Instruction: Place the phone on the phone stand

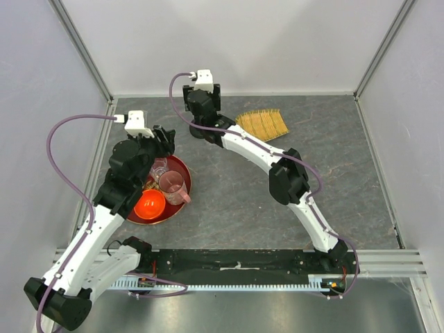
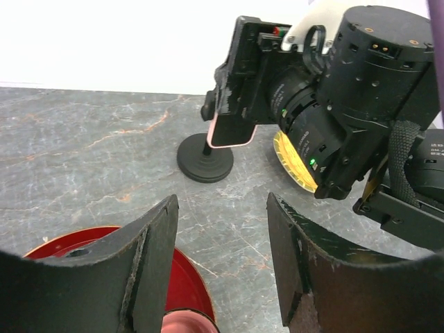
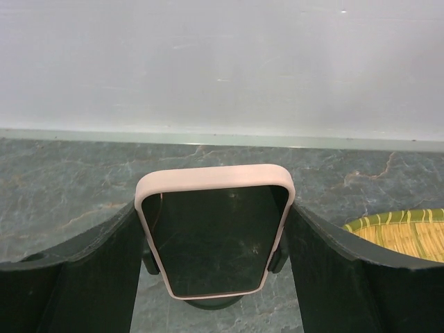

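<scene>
My left pincer (image 2: 222,208) hangs over the left side of the grey stone-patterned worktop (image 1: 236,201). Its two dark fingers (image 2: 149,263) are spread apart with nothing between them. Just under it sits a round red tray (image 1: 183,166), and in the tray are an orange bowl (image 1: 150,204) at the near side, a pink cup (image 1: 173,187) to the right of the bowl, and a clear glass (image 1: 159,168) behind them. My left arm covers part of the tray from above.

Further right and towards the back wall stands the phone stand (image 2: 205,158), with its black disc base flat on the worktop and a short stem rising from it. The phone (image 2: 232,132) is right above that base. It is tilted, dark screen up, with its pale pink edge showing all round. My right pincer (image 3: 212,208) pinches the phone, one finger pressed against each long side. The phone's lower end meets the top of the stem, and small dark cradle tabs show at both of its lower corners. I cannot tell whether its weight rests in the cradle.

To the right of the stand, near the back wall, a woven yellow-green mat (image 1: 263,123) lies on the worktop, apart from everything else.
</scene>
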You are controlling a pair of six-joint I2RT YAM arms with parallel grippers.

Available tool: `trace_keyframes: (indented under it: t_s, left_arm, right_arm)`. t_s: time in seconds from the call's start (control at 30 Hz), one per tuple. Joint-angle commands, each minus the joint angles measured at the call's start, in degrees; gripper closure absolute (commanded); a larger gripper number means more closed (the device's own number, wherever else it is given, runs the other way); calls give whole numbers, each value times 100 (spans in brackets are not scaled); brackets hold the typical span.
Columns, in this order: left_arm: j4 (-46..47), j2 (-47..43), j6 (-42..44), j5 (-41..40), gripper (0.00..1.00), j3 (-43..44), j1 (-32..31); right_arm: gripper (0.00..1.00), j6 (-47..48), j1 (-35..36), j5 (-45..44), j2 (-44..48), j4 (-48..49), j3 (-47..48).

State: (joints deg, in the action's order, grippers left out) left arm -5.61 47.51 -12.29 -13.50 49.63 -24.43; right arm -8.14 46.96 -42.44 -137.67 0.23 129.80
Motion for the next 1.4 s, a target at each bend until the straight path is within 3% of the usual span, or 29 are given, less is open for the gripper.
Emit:
trace_keyframes:
  t_s: [0.0, 0.3, 0.4, 0.43, 0.47, 0.5, 0.53, 0.6, 0.63, 0.7, 0.9, 1.03, 1.2, 1.37]
  left_arm:
    - [121, -57, -106, -197, 39, 38, 210]
    - [86, -31, -115, -356, 40, 12, 333]
    - [95, -13, -212, -119, 41, 30, 412]
    - [95, -13, -195, -162, 41, 21, 412]
    - [95, -22, -186, -223, 41, 3, 412]
    - [95, -22, -177, -284, 41, 3, 412]
    - [95, -5, -159, -268, 41, 12, 421]
    - [112, 13, -194, -119, 41, 21, 456]
    - [112, 4, -194, -109, 41, 12, 474]
    - [112, 13, -212, -136, 41, 12, 474]
    - [200, -57, -212, -3, 41, -58, 526]
    - [253, -39, -186, 137, 42, -41, 535]
    - [244, 22, -221, 453, 41, 3, 535]
    - [236, 215, -229, 549, 41, 20, 535]
  right_arm:
    - [100, 94, -20, -589, -181, 487, 686]
    - [100, 252, 147, -1697, -630, 539, 1056]
    - [89, 234, 173, -1637, -682, 557, 1039]
    - [82, 225, 173, -1610, -674, 557, 1021]
    - [66, 234, 182, -1575, -665, 531, 1030]
    - [58, 234, 182, -1505, -622, 513, 1030]
    - [42, 217, 182, -1444, -569, 487, 1013]
    - [27, 199, 191, -1198, -403, 408, 960]
    - [13, 164, 182, -1127, -323, 329, 855]
    - [2, 50, 156, -743, -52, 206, 706]
    - [2, -100, 112, 120, 748, -321, 11]
    - [2, -143, 129, 254, 1390, -858, -611]
    - [2, -83, 121, 490, 3129, -464, -3360]
    - [2, 340, -98, 1552, 4580, -672, -5548]
